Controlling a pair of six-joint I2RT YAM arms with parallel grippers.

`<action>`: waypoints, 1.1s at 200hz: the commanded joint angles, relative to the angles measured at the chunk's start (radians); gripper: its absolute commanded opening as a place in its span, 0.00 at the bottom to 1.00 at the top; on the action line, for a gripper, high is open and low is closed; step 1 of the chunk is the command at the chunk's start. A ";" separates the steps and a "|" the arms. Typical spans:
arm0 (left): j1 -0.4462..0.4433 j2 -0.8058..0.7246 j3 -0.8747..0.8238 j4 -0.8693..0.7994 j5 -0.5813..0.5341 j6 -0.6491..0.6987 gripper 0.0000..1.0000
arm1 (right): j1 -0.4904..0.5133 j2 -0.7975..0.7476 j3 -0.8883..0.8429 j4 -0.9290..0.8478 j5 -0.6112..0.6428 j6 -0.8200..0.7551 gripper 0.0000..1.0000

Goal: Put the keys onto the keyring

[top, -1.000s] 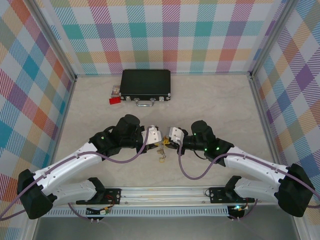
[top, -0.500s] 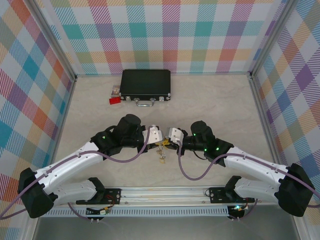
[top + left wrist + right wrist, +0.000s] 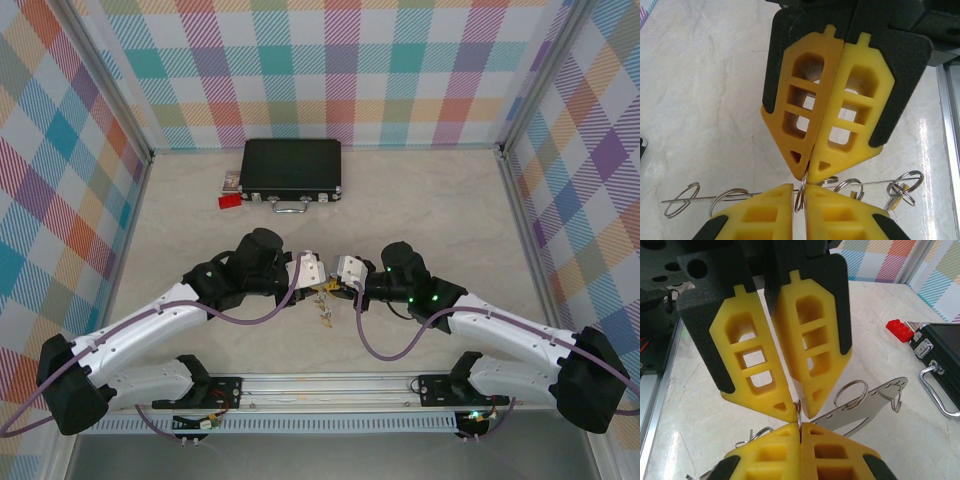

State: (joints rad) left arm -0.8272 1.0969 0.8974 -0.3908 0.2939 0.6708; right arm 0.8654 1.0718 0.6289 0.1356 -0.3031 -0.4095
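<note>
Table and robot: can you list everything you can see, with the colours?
case: one, black, silver handle, far side of the table
block: one, red, left of the case
keyring: one, grey, flat, by the fingertips
rings: several, silver, most strung along the keyring
key: at least one, yellow head, hanging at the keyring's end
table: one, pale marble
walls: three, colourful checks
left gripper: one, yellow and black, slightly open around one ring
right gripper: one, yellow and black, shut on the same ring
</note>
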 commanded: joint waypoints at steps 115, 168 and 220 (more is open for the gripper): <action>-0.010 0.015 0.007 0.023 0.014 0.004 0.00 | 0.010 -0.012 0.017 0.048 -0.003 -0.004 0.07; -0.009 -0.078 -0.092 0.270 -0.016 -0.102 0.00 | 0.008 -0.097 -0.019 0.098 0.193 0.031 0.28; -0.009 -0.138 -0.170 0.523 -0.032 -0.265 0.00 | 0.007 -0.173 -0.071 0.186 0.302 0.040 0.33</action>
State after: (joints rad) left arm -0.8272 0.9977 0.7662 -0.0864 0.2699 0.5148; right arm 0.8684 0.9188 0.5800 0.2520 -0.0685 -0.3824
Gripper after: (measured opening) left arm 0.045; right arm 0.319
